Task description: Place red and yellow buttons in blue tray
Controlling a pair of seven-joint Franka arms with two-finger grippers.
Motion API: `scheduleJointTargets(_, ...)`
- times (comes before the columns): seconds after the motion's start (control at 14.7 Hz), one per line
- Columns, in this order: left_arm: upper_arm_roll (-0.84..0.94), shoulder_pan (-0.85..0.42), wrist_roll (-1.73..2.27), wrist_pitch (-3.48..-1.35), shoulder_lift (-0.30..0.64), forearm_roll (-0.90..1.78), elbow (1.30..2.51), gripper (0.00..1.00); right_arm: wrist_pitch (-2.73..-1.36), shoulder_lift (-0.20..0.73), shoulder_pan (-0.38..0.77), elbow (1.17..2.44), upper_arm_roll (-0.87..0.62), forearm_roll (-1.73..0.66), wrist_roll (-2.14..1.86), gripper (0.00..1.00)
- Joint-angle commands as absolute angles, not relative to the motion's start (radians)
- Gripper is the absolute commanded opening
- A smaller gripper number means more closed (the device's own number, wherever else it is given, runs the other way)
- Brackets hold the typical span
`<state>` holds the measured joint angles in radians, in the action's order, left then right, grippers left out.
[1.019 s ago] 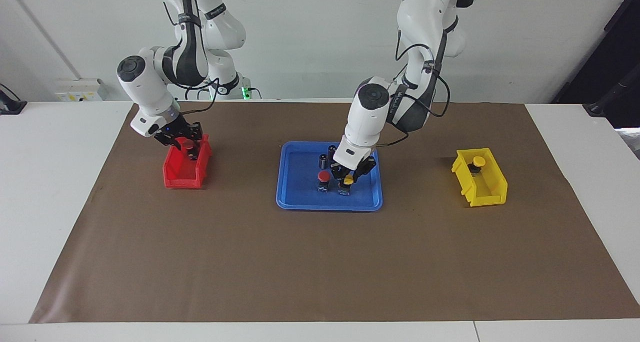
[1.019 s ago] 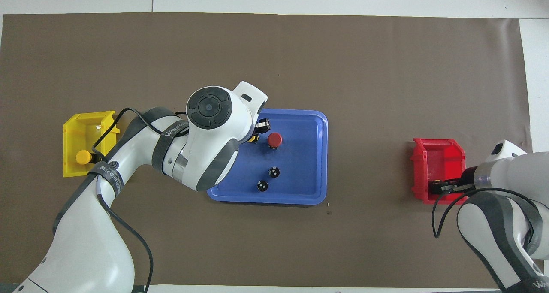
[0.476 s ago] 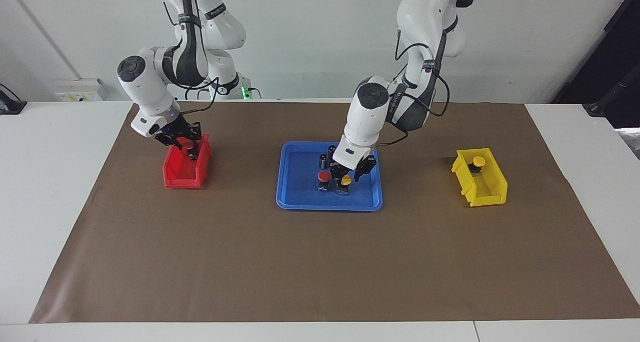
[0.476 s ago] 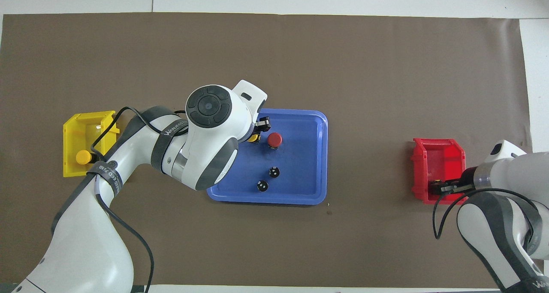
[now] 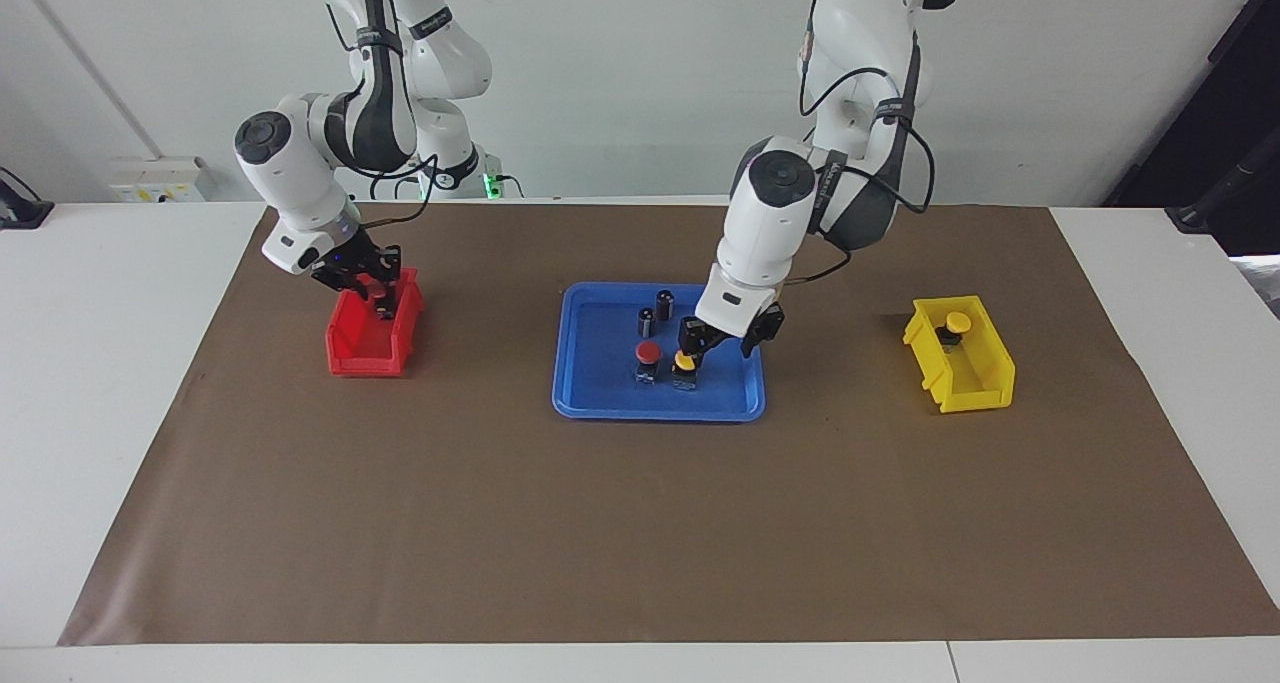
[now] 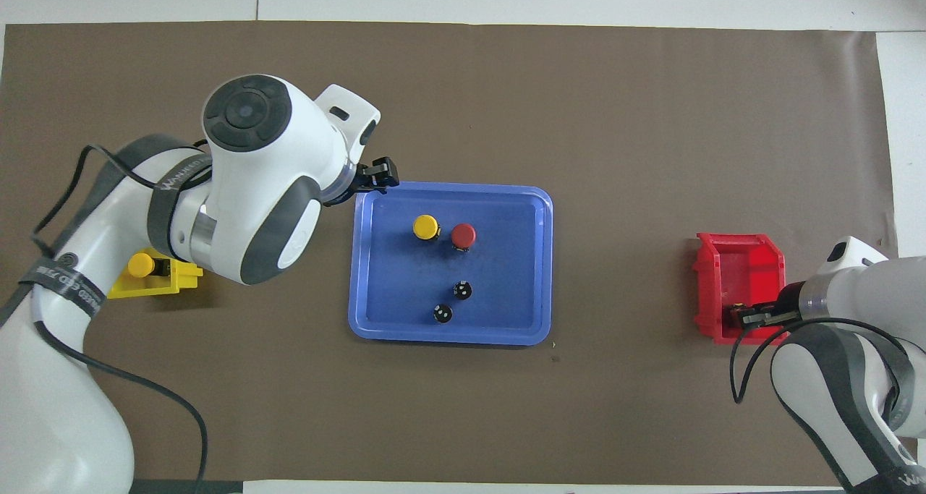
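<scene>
At upper left of the facing view, the right tool (image 5: 366, 285) is closed on a red-capped push button (image 5: 374, 289) over the small red plastic bin (image 5: 372, 338); its carry runs toward frame centre, to the large flat blue plastic tray (image 5: 600, 403). On that tray, one red-capped button on a black base (image 5: 648, 355) and one yellow-capped button (image 5: 684, 363) stand side by side, two dark capless cylinders (image 5: 655, 308) higher in frame. Off to the side of the yellow-capped button hangs the left tool (image 5: 727, 336), spread wide and empty, a possible obstruction. At right, another yellow-capped button (image 5: 956, 324) sits in the small yellow bin (image 5: 975, 378), nearest the left arm.
</scene>
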<state>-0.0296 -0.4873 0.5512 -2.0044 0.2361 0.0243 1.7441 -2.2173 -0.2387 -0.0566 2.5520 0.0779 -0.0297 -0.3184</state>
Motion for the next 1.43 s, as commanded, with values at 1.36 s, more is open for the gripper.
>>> scheduleJointTargets(1.36, -0.029, -0.112, -0.064, -1.509, -0.038, 0.012, 1.641, 1.00, -1.975, 0.282, 0.471, 1.641, 0.057, -0.072, 0.428, 0.18)
